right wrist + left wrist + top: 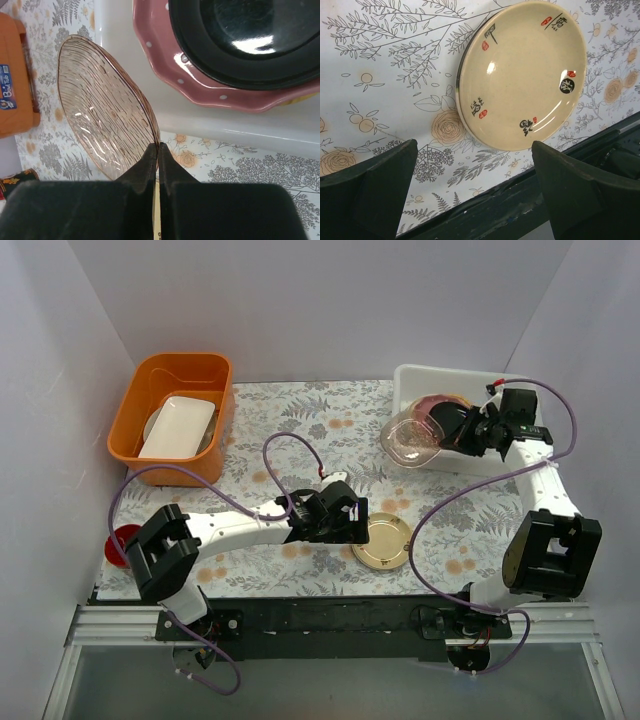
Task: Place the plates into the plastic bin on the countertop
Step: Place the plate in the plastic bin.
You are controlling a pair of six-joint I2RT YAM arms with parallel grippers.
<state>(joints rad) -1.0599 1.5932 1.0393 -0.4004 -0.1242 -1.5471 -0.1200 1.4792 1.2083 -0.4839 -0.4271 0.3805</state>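
My right gripper [158,147] is shut on the rim of a clear pinkish ribbed glass plate [100,110], held tilted on edge over the left wall of the whitish plastic bin [125,50]. Inside the bin a glossy black plate [245,35] lies on a pink dotted plate [200,75]. From above, the glass plate [410,438] hangs at the bin's [440,372] left side. A cream plate with black and red characters [520,75] lies flat on the patterned countertop [395,100] near its front edge. My left gripper [475,185] stands open just short of it, holding nothing.
An orange tub [175,415] holding a white rectangular dish [178,427] stands at the back left. A small red cup [122,543] sits by the left arm's base. The black front rail [520,205] runs along the countertop's front edge. Walls close three sides.
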